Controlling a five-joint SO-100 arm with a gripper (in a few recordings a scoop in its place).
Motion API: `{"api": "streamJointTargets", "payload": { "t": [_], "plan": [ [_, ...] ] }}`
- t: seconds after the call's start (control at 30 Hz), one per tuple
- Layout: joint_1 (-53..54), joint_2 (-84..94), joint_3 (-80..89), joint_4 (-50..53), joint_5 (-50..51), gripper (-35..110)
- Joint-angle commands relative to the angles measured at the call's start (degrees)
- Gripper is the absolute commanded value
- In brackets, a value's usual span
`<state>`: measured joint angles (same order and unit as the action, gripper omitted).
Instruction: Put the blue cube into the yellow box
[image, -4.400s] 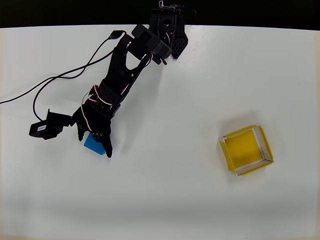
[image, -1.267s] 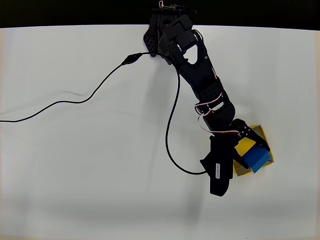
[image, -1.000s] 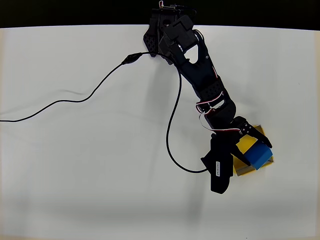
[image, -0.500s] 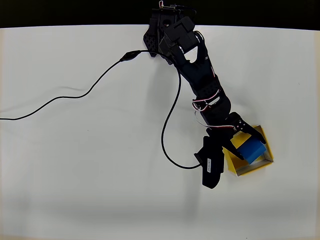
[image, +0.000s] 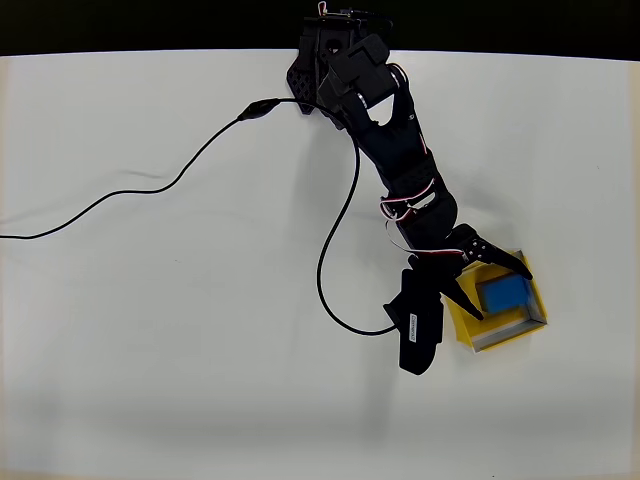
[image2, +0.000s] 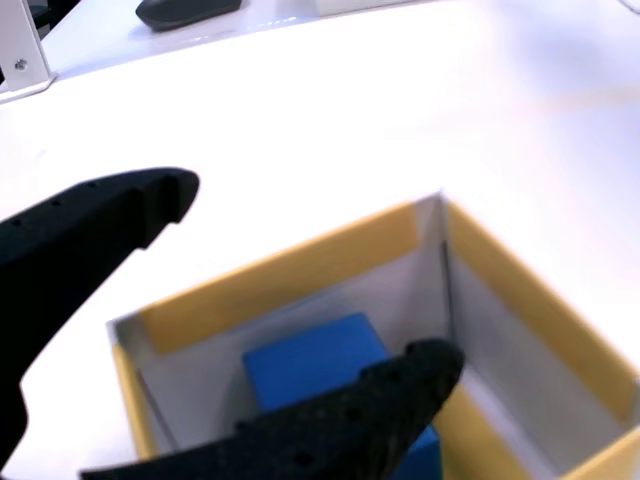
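The blue cube (image: 503, 291) rests inside the yellow box (image: 508, 337) at the right of the white table in the overhead view. My gripper (image: 502, 294) hovers over the box, open, one finger on each side of the cube and apart from it. In the wrist view the blue cube (image2: 312, 362) lies on the box floor clear of the left wall. The yellow box (image2: 505, 295) has pale rim edges. My gripper (image2: 310, 275) is spread wide there, and its lower finger (image2: 400, 395) hides part of the cube.
A black cable (image: 150, 188) trails from the arm base (image: 335, 45) to the table's left edge, and another loop (image: 335, 250) hangs beside the arm. A dark strip runs beyond the table's far edge.
The jaws have opened and let go of the cube, which now sits lower in the box. The arm has drawn back a little to the left.
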<state>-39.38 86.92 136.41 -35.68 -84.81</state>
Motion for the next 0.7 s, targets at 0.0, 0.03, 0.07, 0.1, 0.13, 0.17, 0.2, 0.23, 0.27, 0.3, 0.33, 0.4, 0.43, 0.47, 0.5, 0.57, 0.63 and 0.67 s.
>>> {"api": "streamJointTargets", "payload": {
  "t": [0.0,0.03,0.07,0.1,0.13,0.17,0.2,0.23,0.27,0.3,0.33,0.4,0.43,0.47,0.5,0.57,0.63,0.67],
  "plan": [
    [0.6,4.5,-2.0,-3.4,-3.5,44],
    [1.3,5.5,-2.8,-3.3,-4.3,42],
    [2.2,7.1,-4.0,-1.6,-4.6,39],
    [3.4,9.0,-6.0,1.8,-4.7,38],
    [4.7,10.6,-8.6,6.6,-4.5,36],
    [6.2,12.4,-11.2,11.6,-3.7,35],
    [7.5,14.1,-13.4,15.6,-3.1,32],
    [8.6,15.5,-14.4,17.9,-2.9,31],
    [9.7,17.1,-14.7,19.4,-3.3,28],
    [10.6,18.7,-14.4,20.7,-4.0,27],
    [11.7,20.5,-13.7,21.8,-4.4,25],
    [13.9,24.2,-13.1,26.1,-4.6,21],
    [15.0,25.8,-12.9,28.3,-4.1,20],
    [16.3,27.4,-12.8,31.0,-3.8,19],
    [17.4,29.2,-12.6,33.5,-3.1,18],
    [19.5,32.9,-11.2,37.5,-2.1,15],
    [21.6,36.3,-9.2,40.5,-1.0,12],
    [22.9,38.1,-7.9,41.9,-0.4,11]
  ]
}}
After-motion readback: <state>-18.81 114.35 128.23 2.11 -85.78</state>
